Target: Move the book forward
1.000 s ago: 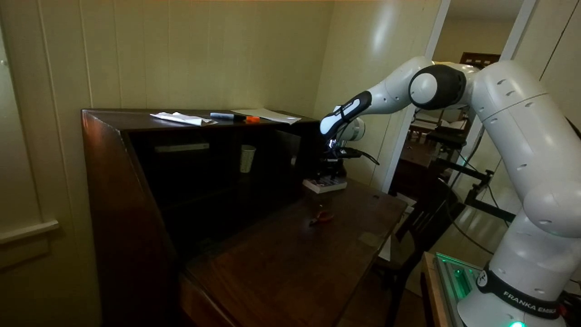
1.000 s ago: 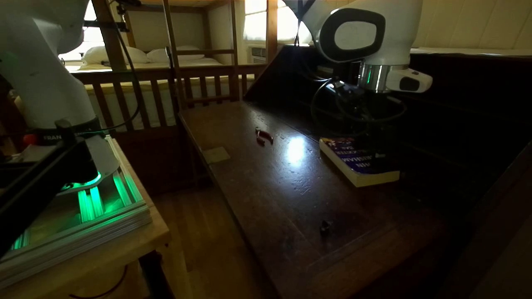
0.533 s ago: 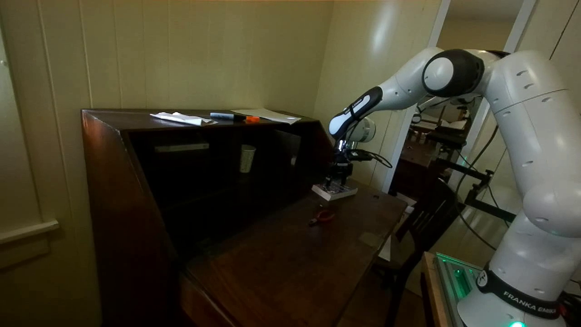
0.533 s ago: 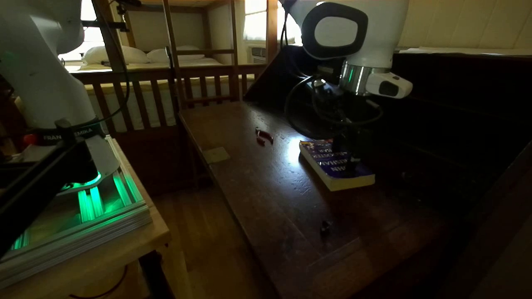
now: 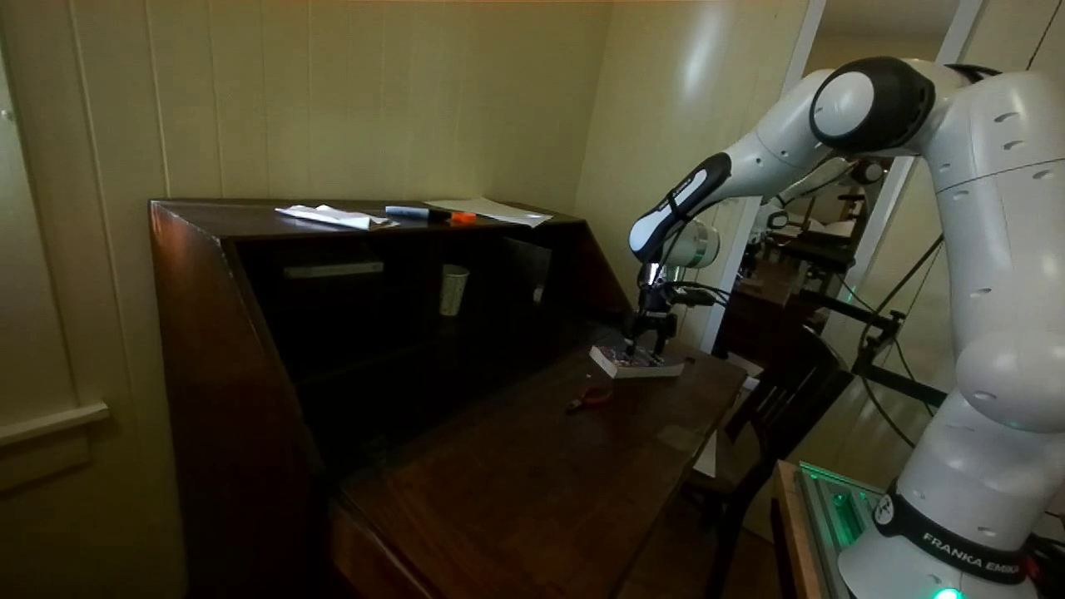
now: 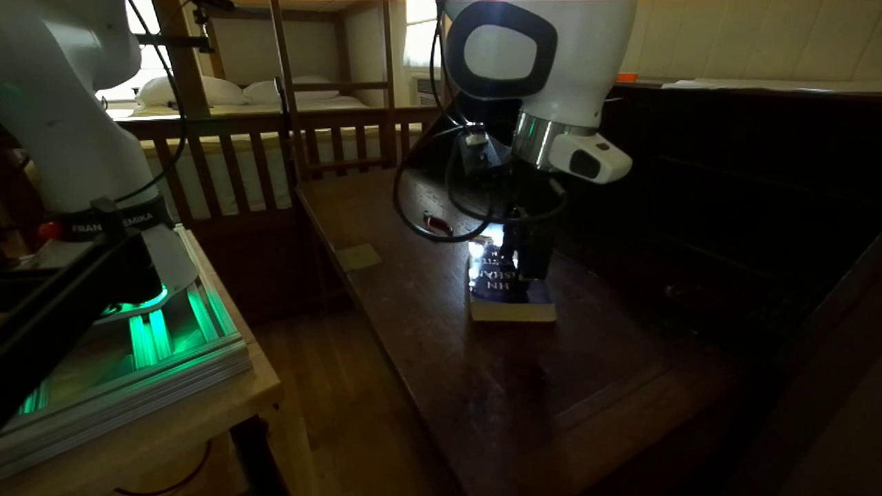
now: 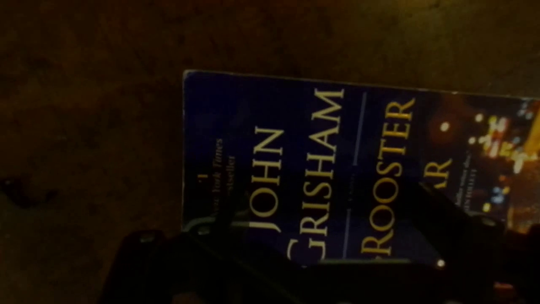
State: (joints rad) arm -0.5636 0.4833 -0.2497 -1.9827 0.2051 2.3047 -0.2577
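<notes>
The book [image 5: 641, 371] is a thick paperback with a dark blue cover, yellow lettering and pale page edges. It lies flat on the dark wood desk [image 5: 532, 482]. In an exterior view [image 6: 513, 313] its pale end faces the camera, and glare covers part of the cover. My gripper [image 5: 647, 349] points down over the book, its two fingers apart and their tips at the cover, not around its edges. In the wrist view the book [image 7: 270, 105] lies under the open gripper [image 7: 331, 192]. The lower part of the cover is hidden behind the dark fingers.
Red-handled pliers [image 5: 592, 398] lie on the desk near the book. A small dark object [image 7: 25, 194] lies beyond the book's end. The desk's hutch holds a cup [image 5: 453, 291]; papers [image 5: 491, 211] lie on top. A chair [image 5: 774, 416] stands at the desk's front edge.
The book has slid across the desk with my gripper, away from the dark hutch and toward the desk's front edge. It has also turned a little. The pliers have not moved.
</notes>
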